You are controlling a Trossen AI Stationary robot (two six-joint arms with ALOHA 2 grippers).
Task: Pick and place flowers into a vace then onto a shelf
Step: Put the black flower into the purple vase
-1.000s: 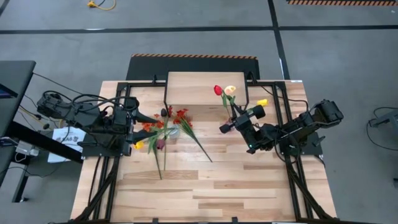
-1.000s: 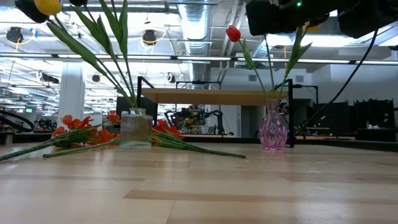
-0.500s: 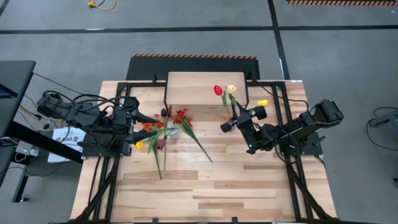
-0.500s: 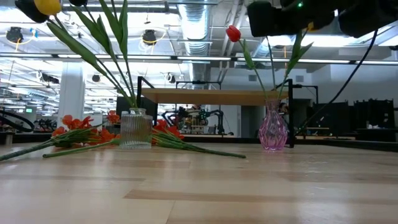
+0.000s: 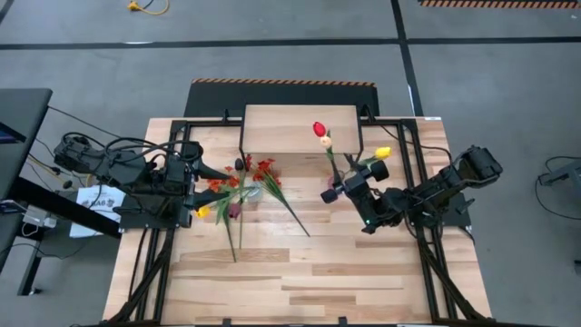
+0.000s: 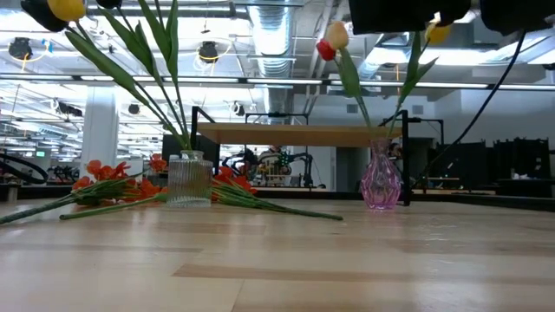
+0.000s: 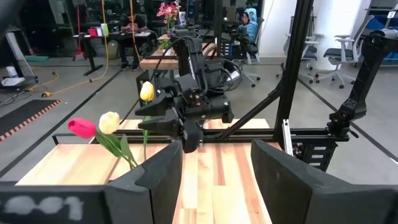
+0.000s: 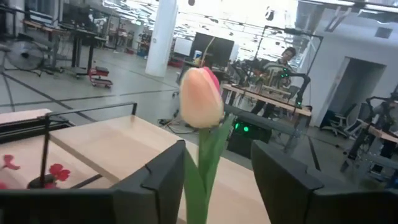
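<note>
High view: we find three tulips standing in the pink glass vase (image 6: 381, 180), more flowers (image 5: 243, 188) lying by the ribbed clear vase (image 6: 189, 180), and the wood-topped shelf (image 5: 290, 127) bare. Right gripper (image 5: 334, 193), fingers apart, sits just beside the cream tulip (image 8: 201, 98); shelving remains.

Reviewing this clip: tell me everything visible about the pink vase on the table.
The pink vase is translucent glass by its look, ribbed, with a bulbous belly narrowing to a neck and flared lip. It stands upright on the wooden table, in front of the shelf. Green stems rise from its mouth, bearing a red tulip, a cream tulip and a yellow tulip. Nothing grips it.
</note>
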